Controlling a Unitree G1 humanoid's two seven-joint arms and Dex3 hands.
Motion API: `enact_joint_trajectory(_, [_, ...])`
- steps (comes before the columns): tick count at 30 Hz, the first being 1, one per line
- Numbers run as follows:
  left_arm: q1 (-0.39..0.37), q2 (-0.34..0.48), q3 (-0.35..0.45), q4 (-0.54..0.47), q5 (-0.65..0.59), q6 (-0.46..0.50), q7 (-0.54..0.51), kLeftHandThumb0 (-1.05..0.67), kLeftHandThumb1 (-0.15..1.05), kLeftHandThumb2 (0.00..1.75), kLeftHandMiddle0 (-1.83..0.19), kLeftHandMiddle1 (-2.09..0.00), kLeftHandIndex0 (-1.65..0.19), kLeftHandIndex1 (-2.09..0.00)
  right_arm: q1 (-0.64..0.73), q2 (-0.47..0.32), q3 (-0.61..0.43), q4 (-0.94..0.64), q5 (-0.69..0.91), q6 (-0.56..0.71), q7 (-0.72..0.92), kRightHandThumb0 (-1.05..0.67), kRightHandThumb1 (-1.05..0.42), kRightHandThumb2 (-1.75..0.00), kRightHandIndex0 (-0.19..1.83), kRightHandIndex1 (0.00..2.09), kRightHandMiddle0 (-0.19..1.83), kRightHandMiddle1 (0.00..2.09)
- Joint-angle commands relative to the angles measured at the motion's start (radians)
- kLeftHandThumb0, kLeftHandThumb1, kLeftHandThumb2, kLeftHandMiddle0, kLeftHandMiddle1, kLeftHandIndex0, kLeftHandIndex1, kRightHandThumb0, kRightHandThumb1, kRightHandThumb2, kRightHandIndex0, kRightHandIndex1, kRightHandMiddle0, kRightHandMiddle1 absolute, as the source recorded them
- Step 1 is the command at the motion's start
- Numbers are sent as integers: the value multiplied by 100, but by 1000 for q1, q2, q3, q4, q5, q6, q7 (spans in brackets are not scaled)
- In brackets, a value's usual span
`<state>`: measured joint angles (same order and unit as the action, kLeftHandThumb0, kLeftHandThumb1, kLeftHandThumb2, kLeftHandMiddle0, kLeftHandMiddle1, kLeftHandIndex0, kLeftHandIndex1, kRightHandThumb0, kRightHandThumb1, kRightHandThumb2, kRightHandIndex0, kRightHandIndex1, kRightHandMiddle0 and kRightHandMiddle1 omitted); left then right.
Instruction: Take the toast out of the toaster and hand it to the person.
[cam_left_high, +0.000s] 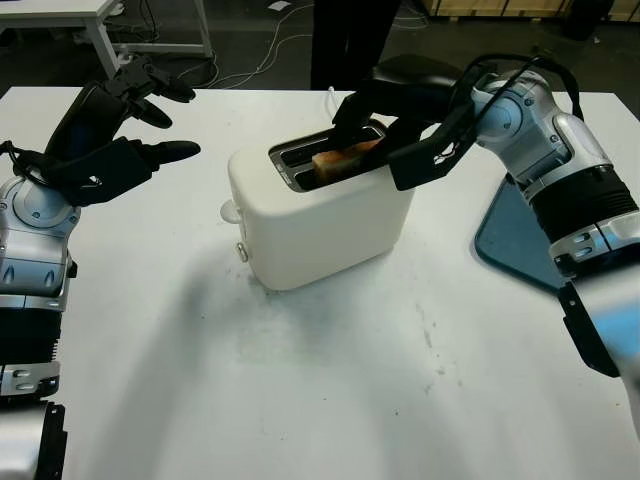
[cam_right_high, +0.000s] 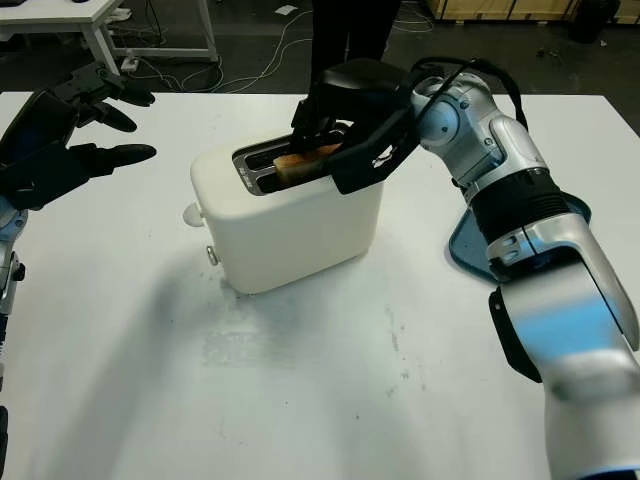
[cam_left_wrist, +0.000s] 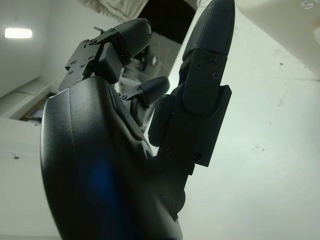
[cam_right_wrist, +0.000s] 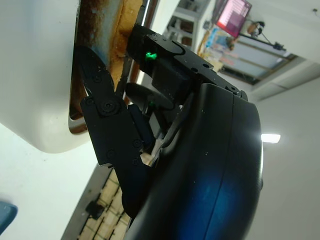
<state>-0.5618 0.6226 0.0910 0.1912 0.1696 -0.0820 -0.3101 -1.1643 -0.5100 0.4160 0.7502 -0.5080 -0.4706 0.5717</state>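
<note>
A white toaster (cam_left_high: 320, 225) stands in the middle of the white table (cam_left_high: 300, 400). A brown slice of toast (cam_left_high: 345, 157) sticks up out of the slot nearer to me. My right hand (cam_left_high: 368, 138) reaches over the toaster from the right and is closing on the toast, one finger behind it and the thumb in front. The right wrist view shows a finger (cam_right_wrist: 102, 107) down in the slot against the toast (cam_right_wrist: 121, 35). Off to the table's left, my left hand (cam_left_high: 140, 125) hangs open above the surface, holding nothing.
A person in dark trousers (cam_left_high: 345, 40) stands beyond the far edge of the table, behind the toaster. A blue plate (cam_left_high: 505, 238) lies at the right under my right forearm. A white desk (cam_left_high: 60, 15) and floor cables are at the back left.
</note>
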Motion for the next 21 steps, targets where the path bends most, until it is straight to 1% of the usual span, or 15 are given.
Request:
enact_joint_trajectory(1, [12,-1,4,-6,-8,6,1,-73,88,0,-20,-125,-20,-103,29,-4,13,8,-9,13,34,-31,-73,-1,87,110,118,18])
enact_joint_trajectory(5, [11,0,2,-14,-3,25,0,-74,88,0,-19,-125,-19,-103,27,-8,18,13,-10,-1,41,-24,-79,-1,86,125,115,28])
enact_joint_trajectory(6, [11,1,1,-13,-2,21,0,-74,88,0,-19,-126,-19,-103,27,-9,19,15,-10,-2,43,-26,-80,-1,84,129,111,37])
enact_joint_trajectory(7, [11,2,1,-9,-3,13,0,-74,88,0,-19,-126,-19,-103,27,-9,20,15,-10,-3,46,-27,-81,-1,83,134,103,52])
enact_joint_trajectory(8, [11,3,1,-7,-4,7,-1,-74,88,0,-20,-126,-19,-103,26,-10,22,16,-10,-5,48,-31,-81,-1,83,140,92,75])
enact_joint_trajectory(12, [11,8,-2,-9,6,9,2,-75,89,1,-20,-126,-19,-103,28,-13,24,20,-21,-37,4,-42,-85,-1,85,158,79,110])
enact_joint_trajectory(13, [11,8,-2,-11,5,10,1,-76,89,1,-20,-126,-19,-103,32,-14,21,23,-27,-59,-31,-44,-86,-1,87,160,80,110])
enact_joint_trajectory(14, [11,7,-1,-12,3,10,0,-76,89,1,-20,-126,-19,-103,35,-14,19,26,-33,-74,-59,-44,-87,-1,89,163,82,101])
enact_joint_trajectory(15, [11,6,0,-8,1,5,0,-76,89,1,-20,-125,-19,-103,35,-17,20,29,-48,-94,-97,-45,-89,-1,91,165,86,83])
enact_joint_trajectory(16, [10,4,0,-5,-2,3,0,-76,89,1,-21,-125,-19,-103,34,-20,25,32,-67,-110,-132,-46,-91,-6,94,171,90,83])
enact_joint_trajectory(17, [9,1,1,-2,-4,0,1,-76,89,0,-21,-125,-19,-103,32,-22,28,36,-82,-122,-161,-48,-91,-13,97,173,87,100])
enact_joint_trajectory(18, [9,0,1,-2,-5,1,2,-75,88,0,-21,-125,-19,-103,29,-24,30,42,-95,-133,-189,-49,-92,-23,100,174,82,126])
enact_joint_trajectory(19, [9,0,1,-3,-5,3,2,-75,88,0,-20,-125,-20,-103,26,-25,32,47,-105,-140,-210,-50,-92,-28,101,174,79,136])
enact_joint_trajectory(20, [9,-1,1,-3,-6,2,1,-75,88,0,-20,-126,-20,-103,24,-26,33,56,-116,-152,-242,-50,-92,-33,100,174,77,138])
enact_joint_trajectory(21, [8,0,0,-4,-4,3,1,-74,88,0,-20,-126,-20,-104,21,-26,32,66,-121,-164,-272,-50,-92,-37,102,174,75,156])
